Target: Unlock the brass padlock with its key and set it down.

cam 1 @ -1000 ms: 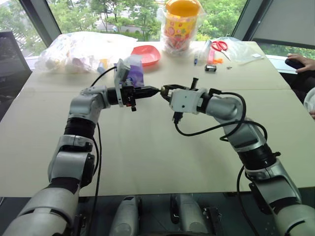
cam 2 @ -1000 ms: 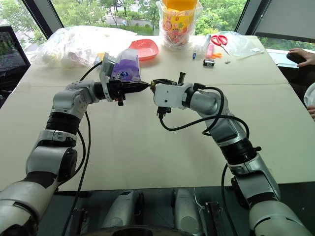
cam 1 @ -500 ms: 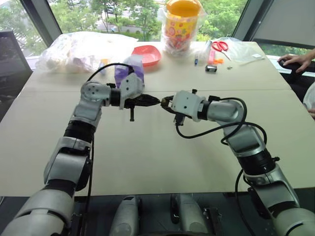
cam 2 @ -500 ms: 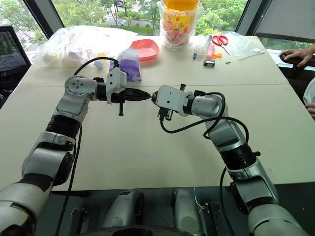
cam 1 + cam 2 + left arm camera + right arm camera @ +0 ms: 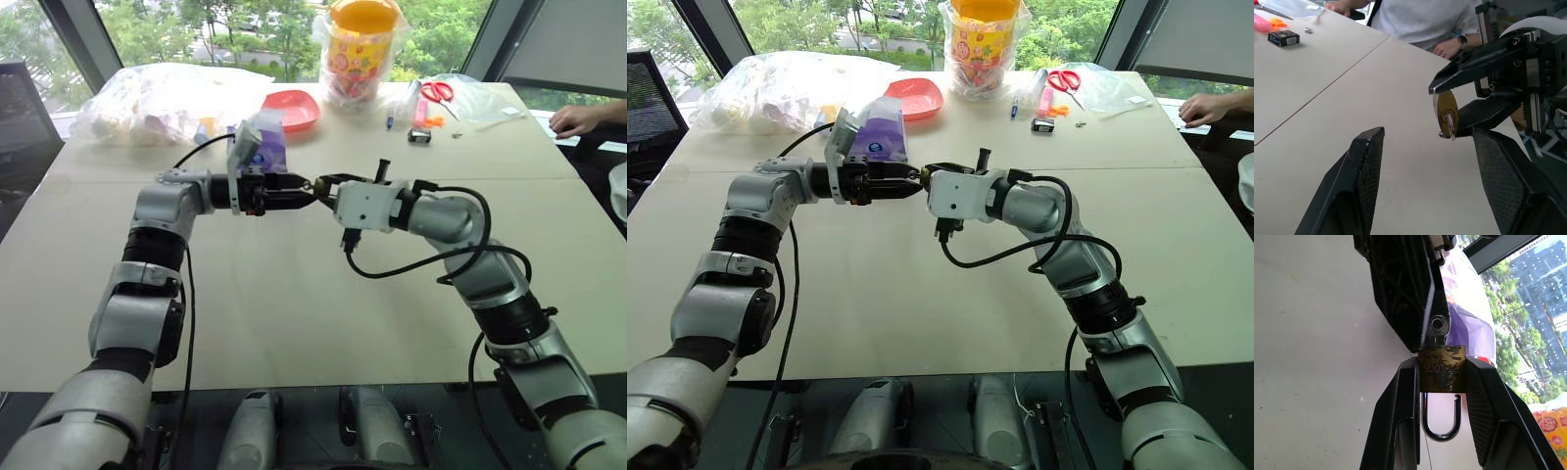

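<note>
From the head we see the left gripper and right gripper meeting tip to tip above the middle of the counter. Along the left wrist, our left gripper stands open, fingers apart from the key stuck in the brass padlock. Along the right wrist, our right gripper clamps the padlock, shackle hanging between its fingers.

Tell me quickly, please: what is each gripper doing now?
Left gripper: open, fingers either side of the key.
Right gripper: shut on the brass padlock, key inserted.
</note>
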Available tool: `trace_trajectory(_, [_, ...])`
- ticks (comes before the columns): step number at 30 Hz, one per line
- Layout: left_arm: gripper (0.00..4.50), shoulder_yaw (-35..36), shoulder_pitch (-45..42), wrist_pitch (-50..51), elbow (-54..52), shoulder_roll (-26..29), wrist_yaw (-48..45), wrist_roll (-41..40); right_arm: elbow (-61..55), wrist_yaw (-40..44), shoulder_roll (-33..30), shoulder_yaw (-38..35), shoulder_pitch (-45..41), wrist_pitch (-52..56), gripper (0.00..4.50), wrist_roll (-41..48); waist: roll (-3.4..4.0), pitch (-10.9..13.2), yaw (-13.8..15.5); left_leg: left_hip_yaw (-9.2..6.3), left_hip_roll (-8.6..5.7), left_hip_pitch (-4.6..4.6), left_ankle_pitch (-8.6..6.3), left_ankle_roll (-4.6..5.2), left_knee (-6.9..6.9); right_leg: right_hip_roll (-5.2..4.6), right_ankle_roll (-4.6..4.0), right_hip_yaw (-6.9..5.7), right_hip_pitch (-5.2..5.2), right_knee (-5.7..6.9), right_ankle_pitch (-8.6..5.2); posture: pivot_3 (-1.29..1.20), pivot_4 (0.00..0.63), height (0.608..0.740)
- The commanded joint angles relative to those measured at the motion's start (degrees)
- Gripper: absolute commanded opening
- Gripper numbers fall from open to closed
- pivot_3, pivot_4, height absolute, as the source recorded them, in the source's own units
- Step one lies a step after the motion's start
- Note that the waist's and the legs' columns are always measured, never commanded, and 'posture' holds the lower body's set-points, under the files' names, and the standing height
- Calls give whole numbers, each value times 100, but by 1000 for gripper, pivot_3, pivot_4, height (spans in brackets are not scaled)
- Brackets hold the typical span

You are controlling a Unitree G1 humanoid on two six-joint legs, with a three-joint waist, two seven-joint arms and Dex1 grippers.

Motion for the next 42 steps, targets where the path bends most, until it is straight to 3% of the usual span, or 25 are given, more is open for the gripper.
trace_trajectory(1, [2906, 142, -230, -43, -121, -52, 18, -120, -132, -78, 10, -41, -178, -110, 717, -46, 0, 0, -1, 0, 0, 0, 0, 0, 0, 0, 0, 0, 0, 0, 0, 0, 150, 740])
trace_trajectory(6, [2906, 47, -227, -145, -54, -130, -1, -29, -123, -91, 39, 3, -198, -120, 717, -88, 0, 0, -9, 0, 0, 0, 0, 0, 0, 0, 0, 0, 0, 1, 0, 0, 150, 740])
trace_trajectory(10, [1694, -42, -220, -196, -21, -174, -66, 33, -136, -87, 63, 8, -202, -111, 717, -119, 0, 0, -8, 0, 0, 0, 0, 0, 0, 1, 0, 0, -1, 1, 0, 0, 150, 740])
trace_trajectory(14, [19, -106, -190, -240, -11, -186, -123, 110, -153, -93, 65, 9, -204, -101, 717, -138, 0, 0, -8, 1, 0, 0, 0, 0, 0, 1, 0, 0, 0, 1, 0, 0, 150, 740])
trace_trajectory(19, [19, -94, -199, -297, 45, -195, -80, 173, -199, -81, 71, -2, -198, -48, 717, -138, 0, 0, -8, 0, 0, 0, 0, 0, 0, 1, 0, 0, 0, 1, 0, 0, 150, 740])
trace_trajectory(26, [0, 20, -137, -327, 32, -166, 12, 190, -217, -10, -161, -194, -6, 210, 4136, -79, 0, 0, -2, 0, 0, 0, 0, 0, 0, 1, 0, 0, 0, 1, 0, 0, 150, 740])
trace_trajectory(27, [0, 33, -104, -306, -13, -152, 25, 182, -243, -74, -218, -260, 53, 271, 4430, -126, 0, 0, 7, 0, 0, 0, 0, 0, 0, 0, 0, 0, 0, 1, 0, 0, 150, 740])
trace_trajectory(29, [0, 77, -40, -233, -97, -124, 61, 142, -358, -95, -266, -424, 218, 619, 4430, -38, 0, 0, 7, 1, -1, 0, 0, 0, 0, -1, 0, 0, 1, -1, 0, 0, 150, 740])
trace_trajectory(30, [0, 105, -3, -189, -155, -107, 80, 112, -515, -147, -153, -629, 330, 948, 4247, 188, 0, 0, 5, 0, -1, 0, 0, 0, 0, -2, -1, 0, 2, -2, 0, 0, 150, 740])
trace_trajectory(34, [0, 163, 125, -12, -382, -64, 114, 10, -1165, -313, 589, -1423, 555, 2261, 2315, 1386, 0, 0, -18, -1, 3, 1, 0, 0, -1, 0, -1, 0, 0, 3, 1, 0, 150, 740])
trace_trajectory(38, [0, 94, 217, 34, -512, -80, 150, 0, -1370, -243, 561, -1371, 665, 2633, 264, 1642, 0, 0, -1, -2, 3, 6, 0, 0, 1, 1, -2, 0, 1, 11, 1, 0, 150, 740])
trace_trajectory(42, [0, 59, 212, 64, -589, -108, 151, -7, -1584, -234, 582, -1257, 634, 3141, 118, 1963, 0, 0, 4, -2, 2, 7, 0, 0, 2, 0, -3, 0, 5, 9, 0, 0, 150, 740])
